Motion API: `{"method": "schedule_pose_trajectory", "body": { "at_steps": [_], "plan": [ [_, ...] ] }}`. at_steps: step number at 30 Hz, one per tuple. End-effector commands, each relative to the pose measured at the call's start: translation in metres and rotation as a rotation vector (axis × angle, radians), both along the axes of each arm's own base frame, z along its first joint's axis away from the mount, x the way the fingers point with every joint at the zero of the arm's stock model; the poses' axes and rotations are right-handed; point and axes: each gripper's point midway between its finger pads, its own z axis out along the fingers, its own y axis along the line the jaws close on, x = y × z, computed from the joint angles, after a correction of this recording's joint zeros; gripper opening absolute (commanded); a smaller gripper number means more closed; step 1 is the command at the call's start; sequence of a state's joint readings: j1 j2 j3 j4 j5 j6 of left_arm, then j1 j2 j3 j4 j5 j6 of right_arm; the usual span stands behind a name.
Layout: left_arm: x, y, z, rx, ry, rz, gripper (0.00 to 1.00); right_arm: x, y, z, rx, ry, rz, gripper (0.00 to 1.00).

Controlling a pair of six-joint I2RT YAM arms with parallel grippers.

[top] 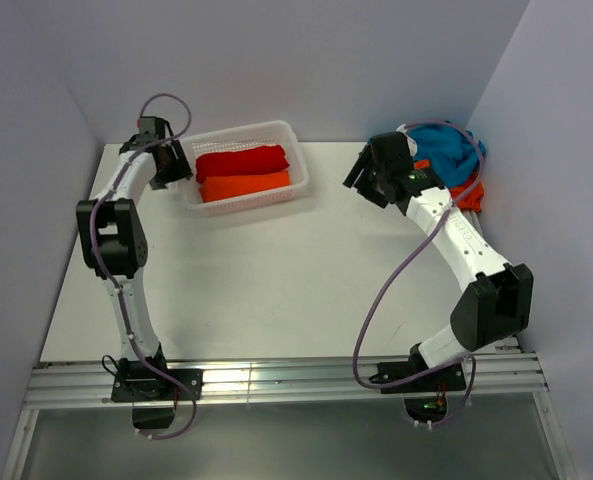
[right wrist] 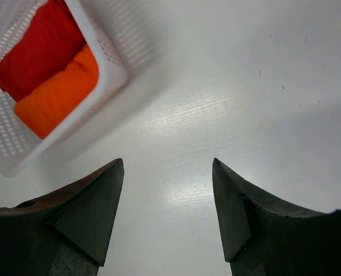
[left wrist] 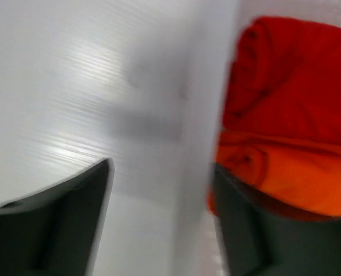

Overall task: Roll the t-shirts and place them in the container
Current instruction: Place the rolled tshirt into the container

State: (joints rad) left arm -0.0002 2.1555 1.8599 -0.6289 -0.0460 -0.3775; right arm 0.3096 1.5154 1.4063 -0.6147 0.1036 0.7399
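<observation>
Top external: rolled red t-shirt [top: 241, 160] and rolled orange t-shirt [top: 244, 185] lie side by side inside the white basket [top: 248, 129]. Teal t-shirt [top: 451, 150] is heaped over a second orange t-shirt [top: 468, 190], well right of the basket on the counter [top: 276, 270]. Left claw [top: 171, 165] at the basket's left end, jaws apart, empty. Right claw [right wrist: 168, 167] right of the basket, jaws wide, empty.

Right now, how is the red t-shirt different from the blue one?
The red t-shirt is rolled tight; the teal t-shirt is a loose heap. The red t-shirt lies in the white basket; the teal t-shirt lies outside it, far right. Both are plain, soft cloth.
</observation>
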Motion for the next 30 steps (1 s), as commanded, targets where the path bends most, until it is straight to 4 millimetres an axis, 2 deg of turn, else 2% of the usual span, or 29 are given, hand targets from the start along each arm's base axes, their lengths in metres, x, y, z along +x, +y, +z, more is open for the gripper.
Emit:
{"method": "schedule_pose_trajectory", "body": {
  "at_steps": [1, 2, 3, 5, 6, 7, 8, 9, 10, 11, 12, 13, 14, 15, 16, 17, 18, 19, 20, 21, 22, 23, 25, 26, 27, 30],
  "plan": [
    [0.016, 0.057, 0.066, 0.138, -0.148, 0.110, 0.99, -0.018, -0.004, 0.003, -0.021, -0.010, 0.030, 0.70],
    [0.016, 0.055, 0.075, 0.130, -0.168, 0.104, 0.99, -0.021, -0.005, 0.005, -0.017, -0.015, 0.031, 0.71],
    [0.013, 0.053, 0.093, 0.117, -0.203, 0.102, 0.99, -0.025, -0.006, -0.002, -0.017, -0.006, 0.029, 0.71],
    [0.003, 0.043, 0.098, 0.058, -0.210, 0.107, 0.99, -0.032, -0.006, -0.001, -0.015, -0.014, 0.048, 0.71],
    [-0.007, 0.041, 0.121, 0.039, -0.255, 0.122, 0.99, -0.037, -0.007, -0.004, -0.017, -0.008, 0.050, 0.71],
    [-0.013, 0.034, 0.131, 0.001, -0.283, 0.146, 1.00, -0.039, -0.008, -0.003, -0.024, -0.018, 0.063, 0.72],
    [-0.029, 0.030, 0.117, -0.013, -0.253, 0.155, 0.99, -0.044, -0.011, 0.008, -0.027, -0.053, 0.070, 0.72],
    [-0.044, 0.026, 0.148, -0.038, -0.326, 0.183, 1.00, -0.049, -0.014, 0.007, -0.042, -0.065, 0.083, 0.72],
    [-0.060, 0.018, 0.134, -0.045, -0.306, 0.189, 0.99, -0.054, -0.015, 0.011, -0.048, -0.083, 0.091, 0.73],
    [-0.077, 0.014, 0.163, -0.067, -0.380, 0.190, 0.99, -0.063, -0.021, 0.019, -0.052, -0.116, 0.089, 0.73],
    [-0.088, 0.007, 0.167, -0.094, -0.392, 0.200, 1.00, -0.068, -0.024, 0.022, -0.066, -0.131, 0.097, 0.73],
    [-0.105, -0.010, 0.154, -0.107, -0.364, 0.186, 1.00, -0.074, -0.027, 0.024, -0.070, -0.141, 0.097, 0.77],
    [-0.117, -0.018, 0.155, -0.122, -0.364, 0.183, 0.99, -0.085, -0.030, 0.036, -0.066, -0.180, 0.098, 0.77],
    [-0.136, -0.025, 0.172, -0.161, -0.411, 0.185, 0.99, -0.094, -0.034, 0.031, -0.070, -0.172, 0.100, 0.77],
    [-0.154, -0.039, 0.153, -0.176, -0.365, 0.167, 0.99, -0.101, -0.036, 0.031, -0.068, -0.181, 0.102, 0.79],
    [-0.170, -0.046, 0.147, -0.194, -0.344, 0.167, 0.99, -0.112, -0.039, 0.042, -0.053, -0.224, 0.098, 0.79],
    [-0.192, -0.054, 0.160, -0.251, -0.383, 0.170, 1.00, -0.121, -0.042, 0.035, -0.048, -0.212, 0.087, 0.81],
    [-0.211, -0.067, 0.137, -0.269, -0.337, 0.147, 0.99, -0.132, -0.047, 0.043, -0.033, -0.248, 0.076, 0.81],
    [-0.232, -0.069, 0.150, -0.308, -0.390, 0.134, 0.99, -0.141, -0.051, 0.037, -0.034, -0.235, 0.066, 0.81],
    [-0.245, -0.074, 0.149, -0.346, -0.400, 0.129, 1.00, -0.147, -0.053, 0.037, -0.022, -0.244, 0.055, 0.82],
    [-0.260, -0.077, 0.131, -0.356, -0.376, 0.119, 0.99, -0.158, -0.055, 0.045, -0.002, -0.288, 0.051, 0.82],
    [-0.276, -0.074, 0.145, -0.387, -0.439, 0.108, 0.99, -0.165, -0.057, 0.038, 0.004, -0.283, 0.050, 0.82],
    [-0.295, -0.070, 0.135, -0.389, -0.437, 0.111, 0.99, -0.178, -0.062, 0.043, 0.039, -0.331, 0.024, 0.83],
    [-0.304, -0.066, 0.143, -0.400, -0.482, 0.105, 0.99, -0.183, -0.063, 0.035, 0.041, -0.318, 0.019, 0.83],
    [-0.311, -0.064, 0.139, -0.390, -0.470, 0.107, 0.99, -0.186, -0.064, 0.034, 0.053, -0.318, 0.008, 0.83],
    [-0.320, -0.065, 0.141, -0.405, -0.482, 0.091, 0.99, -0.197, -0.067, 0.030, 0.081, -0.327, -0.005, 0.84]
  ]
}}
